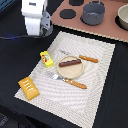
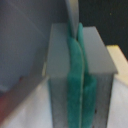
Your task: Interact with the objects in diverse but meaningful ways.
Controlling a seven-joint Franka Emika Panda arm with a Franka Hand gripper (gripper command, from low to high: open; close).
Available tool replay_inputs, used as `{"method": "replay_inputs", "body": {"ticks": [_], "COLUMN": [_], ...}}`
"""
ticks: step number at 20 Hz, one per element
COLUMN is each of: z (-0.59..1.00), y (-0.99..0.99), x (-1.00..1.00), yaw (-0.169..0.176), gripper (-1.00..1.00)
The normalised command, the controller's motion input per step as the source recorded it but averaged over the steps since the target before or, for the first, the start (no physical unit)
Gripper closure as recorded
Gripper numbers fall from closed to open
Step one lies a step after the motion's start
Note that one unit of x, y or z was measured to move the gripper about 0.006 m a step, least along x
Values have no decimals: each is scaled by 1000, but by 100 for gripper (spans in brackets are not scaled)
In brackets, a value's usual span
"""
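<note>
Pressed together at the claw (image 2: 76, 55): green pads (image 2: 72, 75) face to face, a thin grey edge pinched between them in the wrist view. Hangs below the white arm (image 1: 34, 17), over the dark table (image 1: 15, 55) just off the far corner of the striped placemat (image 1: 95, 85).

Nearest below it in the exterior view, the yellow printed packet (image 1: 46, 58), flat on the mat. Just beyond, toward the exterior view's right, the thin brown sausage (image 1: 70, 63) on the round plate (image 1: 62, 71), long axis running left to right. Well apart at the mat's near left corner, the bread loaf (image 1: 29, 88).

Probably needs spreading before dropping onto the packet, the closest target.
</note>
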Motion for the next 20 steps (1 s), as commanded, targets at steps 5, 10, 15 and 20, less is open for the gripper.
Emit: {"method": "replay_inputs", "body": {"ticks": [5,10,15,20], "z": [-435,-438,-75,296], "y": [75,67,77,67], "x": [-33,0,-10,-70], "yaw": [33,36,29,14], "gripper": [100,100,-100,-100]}}
